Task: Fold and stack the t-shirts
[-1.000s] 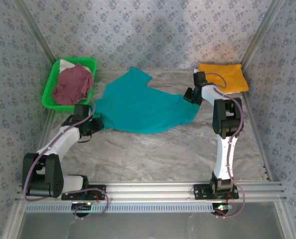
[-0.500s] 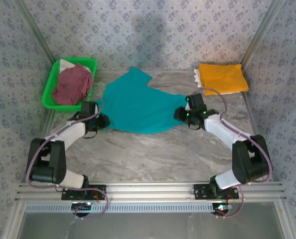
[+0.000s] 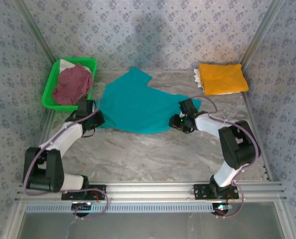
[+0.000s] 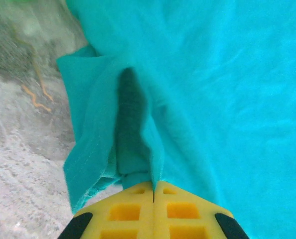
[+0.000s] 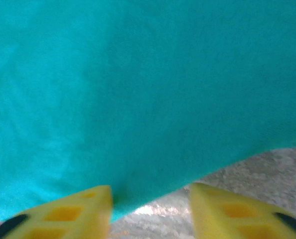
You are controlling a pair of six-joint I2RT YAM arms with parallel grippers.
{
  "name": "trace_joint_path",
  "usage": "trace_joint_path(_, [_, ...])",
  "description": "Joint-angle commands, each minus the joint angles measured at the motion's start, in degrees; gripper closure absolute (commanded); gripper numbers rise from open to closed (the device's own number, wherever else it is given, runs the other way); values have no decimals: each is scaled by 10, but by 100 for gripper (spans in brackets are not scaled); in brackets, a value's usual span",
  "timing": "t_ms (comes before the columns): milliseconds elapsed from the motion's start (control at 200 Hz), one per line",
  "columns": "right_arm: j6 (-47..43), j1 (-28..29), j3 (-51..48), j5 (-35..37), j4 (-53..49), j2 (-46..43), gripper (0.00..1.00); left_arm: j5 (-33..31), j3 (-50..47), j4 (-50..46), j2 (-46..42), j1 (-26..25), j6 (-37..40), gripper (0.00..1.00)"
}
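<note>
A teal t-shirt lies spread and rumpled on the marble table. My left gripper is shut on a pinched fold at the shirt's left edge. At the shirt's right lower edge my right gripper stands open, the cloth edge lying between its yellow fingers. An orange-yellow t-shirt lies folded at the back right. A maroon t-shirt sits crumpled in the green basket.
The green basket stands at the back left against the patterned wall. A white cloth edge shows under the orange-yellow shirt. Bare marble stretches between the teal shirt and the arm bases. Metal rails border the table.
My right arm swung from the teal shirt's back right corner down to the teal shirt's right edge and opened. My left gripper closed on the teal shirt's left edge.
</note>
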Motion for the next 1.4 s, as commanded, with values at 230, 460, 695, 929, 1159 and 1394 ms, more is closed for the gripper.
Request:
trace_joint_path(230, [16,2,69,-29,70,91,51,35,12,-25,-97,0,-48,100])
trace_joint_path(460, [6,-12,109,-28,61,120,92,35,38,-54,-135,1,-55,100])
trace_joint_path(695, [-16,-19,153,-25,-106,9,100,31,56,-94,-176,3,-53,100])
trace_joint_path(929, [-27,-48,240,-27,-257,-26,100,24,52,-102,-206,7,-46,100])
trace_joint_path(1159, [-84,-82,453,-22,-332,162,82,24,49,-51,-141,26,-17,100])
trace_joint_path(1394, [-110,-90,511,-30,-331,221,59,28,55,-27,-84,28,-2,100])
